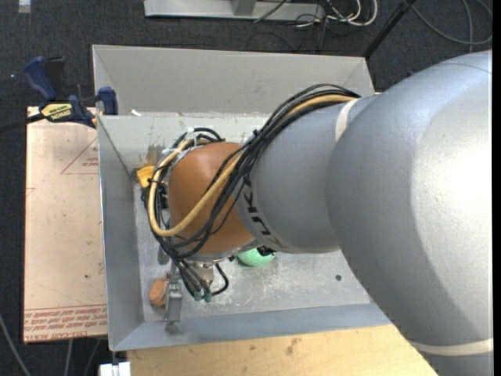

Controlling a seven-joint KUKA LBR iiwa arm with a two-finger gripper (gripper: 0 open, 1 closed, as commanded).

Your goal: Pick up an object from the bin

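Three small things show on the bin floor around the gripper [173, 302]. The gripper is low in the bin [117, 233], close to the floor. How far it stands open: cannot tell. The orange cover [200, 198] and the black and yellow cables [168, 210] on the wrist hide most of it. Whether it holds anything: cannot tell either.

Nearest thing: a small orange-brown lump [159, 291], rounded, just beside the gripper on the view's left. Touching or slightly apart: cannot tell.

Second: a green rounded thing [254, 257], to the gripper's right and a little farther into the bin, half hidden beneath the arm [376, 194].

Third: a yellow thing [145, 176], well beyond the gripper toward the far wall, mostly covered by the wrist. Its shape cannot be made out.

Writing: dark letters [258, 214] on the grey arm just behind the cover, crossed by cables. "UK" can be made out; the rest is hidden.

Edges and room: the gripper sits in the bin's near-left corner. The near wall is just below it in view, and the left wall is close on the lump's side, so room is tight on those two sides. Bare scuffed floor [313, 284] runs along the near wall to the gripper's right, past the green thing. The arm covers the middle and right of the bin.
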